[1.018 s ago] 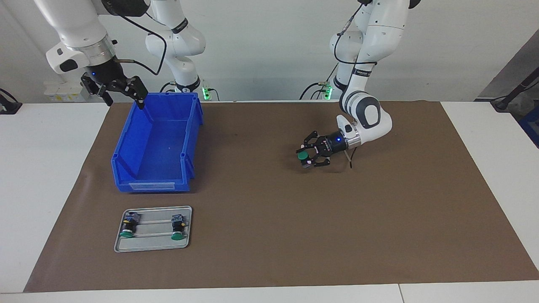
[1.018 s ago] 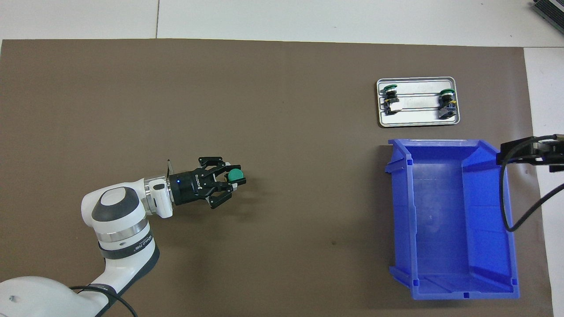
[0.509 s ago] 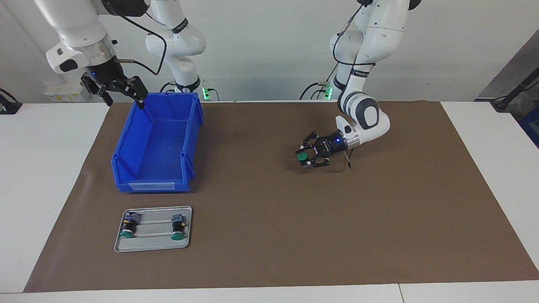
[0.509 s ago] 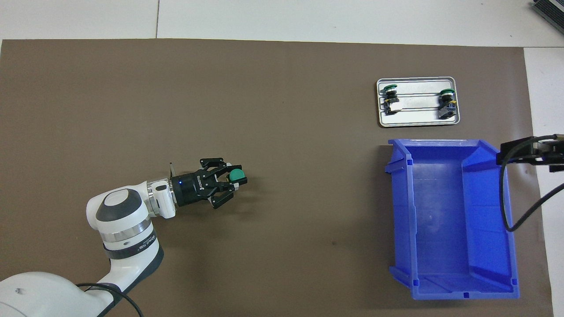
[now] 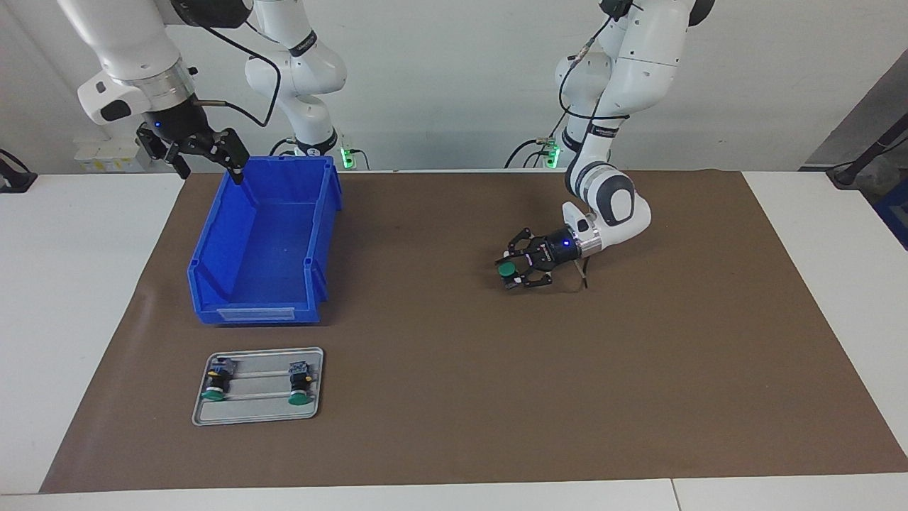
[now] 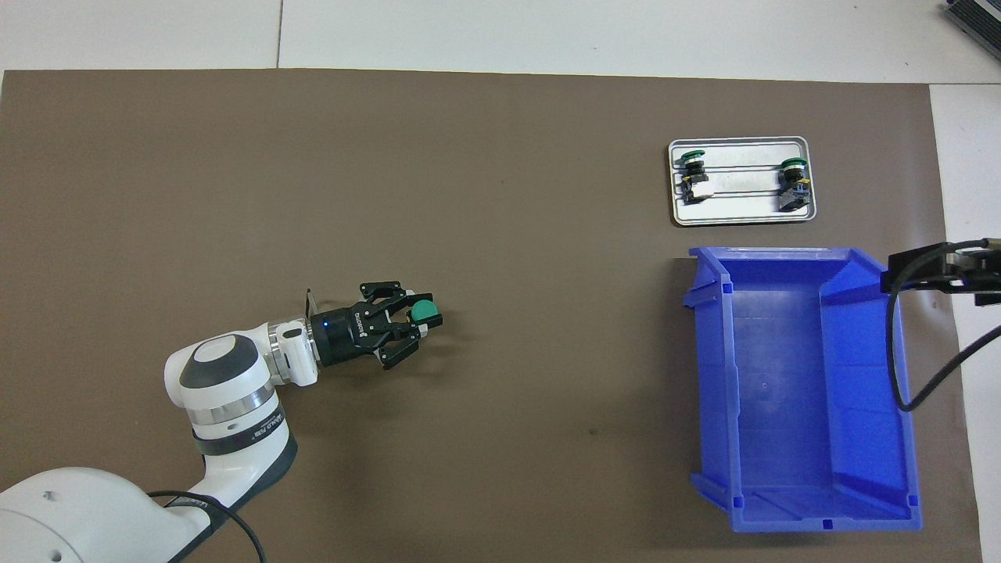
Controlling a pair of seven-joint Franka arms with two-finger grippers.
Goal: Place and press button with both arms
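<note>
A button [image 5: 506, 270] with a round green cap [image 6: 424, 311] sits between the fingers of my left gripper [image 5: 512, 273], which is shut on its body. That gripper [image 6: 421, 319] lies nearly level, very low over the middle of the brown mat [image 5: 454, 397]. Whether the button touches the mat I cannot tell. My right gripper [image 5: 209, 167] hangs open and empty over the side of the blue bin [image 5: 323, 234] farthest from the robots, at the right arm's end; the overhead view shows this gripper [image 6: 938, 274] at its edge. The right arm waits.
A small metal tray [image 5: 259, 415] lies on the mat, farther from the robots than the bin [image 6: 708, 375]. Two more green-capped buttons [image 5: 215, 380] [image 5: 301, 383] lie on their sides on the tray [image 6: 741, 215].
My left gripper has sunk a little toward the mat with the button and edged slightly toward the right arm's end. The right gripper has stayed put.
</note>
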